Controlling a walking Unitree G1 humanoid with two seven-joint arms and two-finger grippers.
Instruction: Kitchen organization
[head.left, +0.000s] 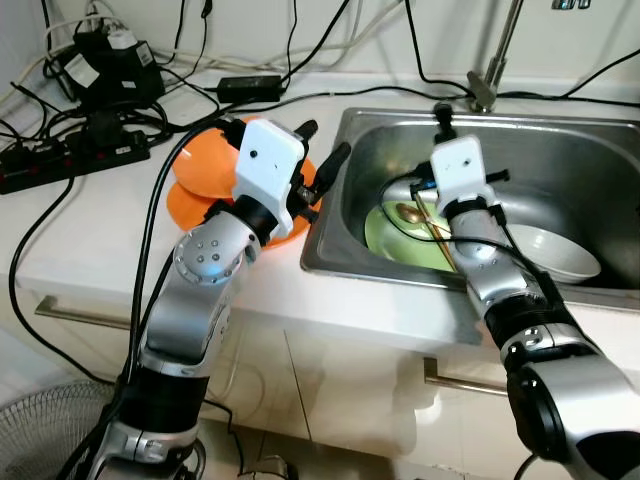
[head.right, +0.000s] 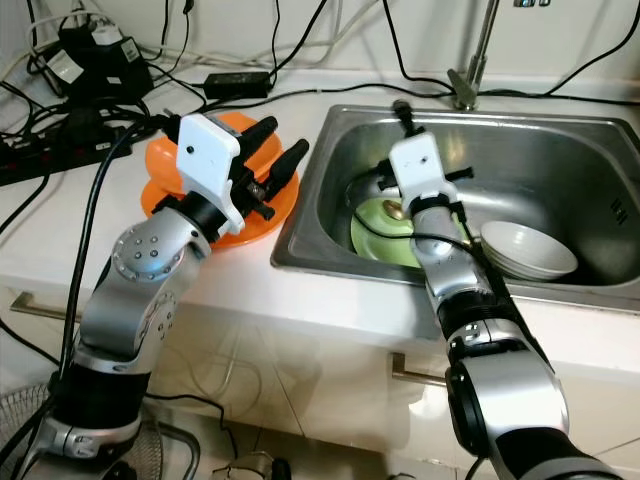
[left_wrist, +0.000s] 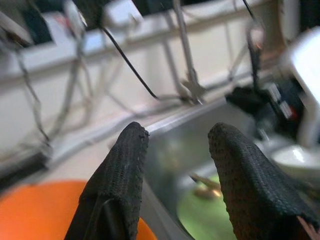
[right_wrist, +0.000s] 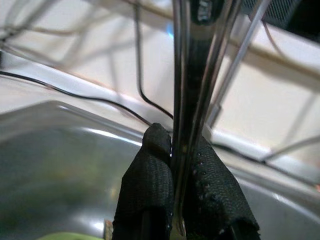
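Right gripper pinching thin metal utensils above the sink; left gripper spread over the orange plates.

The right fingers are pressed together on upright, stiff, slick, light steel handles; a low, firm pinch looks safest against slipping. At 6 o'clock of that gripper lie a green plate with a spoon, and at 4 o'clock a white bowl, probably fragile, best taken by the rim.

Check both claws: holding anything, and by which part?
Right claw is shut on thin metal utensils, pinched low on their shafts above the sink; what they are cannot be told. Left claw is open, holding nothing, over the orange plates.
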